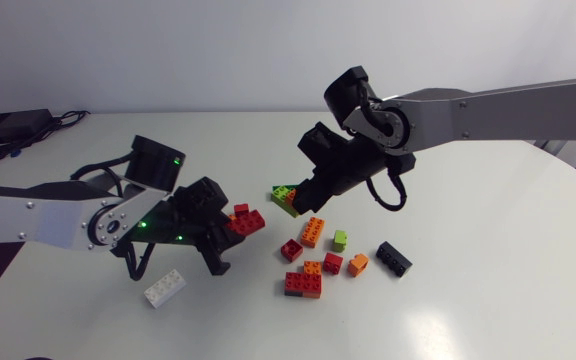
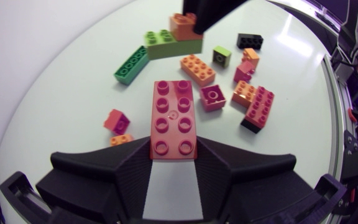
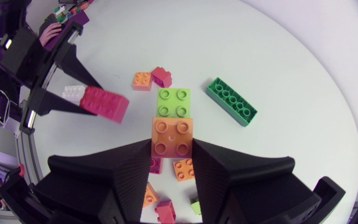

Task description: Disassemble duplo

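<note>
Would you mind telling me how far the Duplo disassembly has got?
Done: the black rectangular plastic brick and the white rectangular brick, among others, lie loose on the white table. In hand: the left tool is shut on a red eight-stud brick; the right tool grips an orange four-stud brick, seemingly joined to a lime-green brick. Left: that pair, and apparently the red-on-black stack.

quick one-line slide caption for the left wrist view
Left gripper clamps a red eight-stud plastic brick with loose bricks ahead on the white table; right gripper holds an orange-and-lime brick stack.
</note>
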